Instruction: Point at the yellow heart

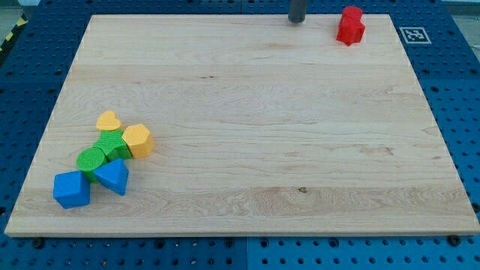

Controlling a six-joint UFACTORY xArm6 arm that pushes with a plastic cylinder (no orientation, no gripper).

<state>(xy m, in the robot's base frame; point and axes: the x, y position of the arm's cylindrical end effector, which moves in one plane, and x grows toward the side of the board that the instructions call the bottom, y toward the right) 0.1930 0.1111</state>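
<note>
**Tip at the far edge, yellow heart in the near-left cluster**

My tip [297, 22] stands at the far edge of the bench [255, 112], a little right of centre. It is a plain rod end, the tool having no jaws to spread or press together, and it pinches nothing. Just to its right, near the far right corner, sit two touching red blocks, a round one and a star-shaped one; they are near my tip but apart from it.

The yellow heart [109, 121] lies well away, on the left side of the bench toward the near edge. It is the farthest piece of a tight cluster. Just near and right of it is a yellow hexagonal block [139, 140], and between them, slightly nearer, a green block [112, 145] that touches or almost touches both. A green cylinder [91, 160] adjoins that on the left. Nearer still are a blue triangular block [113, 175] and a blue block [71, 189] of angular shape, closest to the near left corner.

A wide stretch of bare wood separates my tip from the heart. A black-and-white marker [413, 34] is fixed at the far right corner.
</note>
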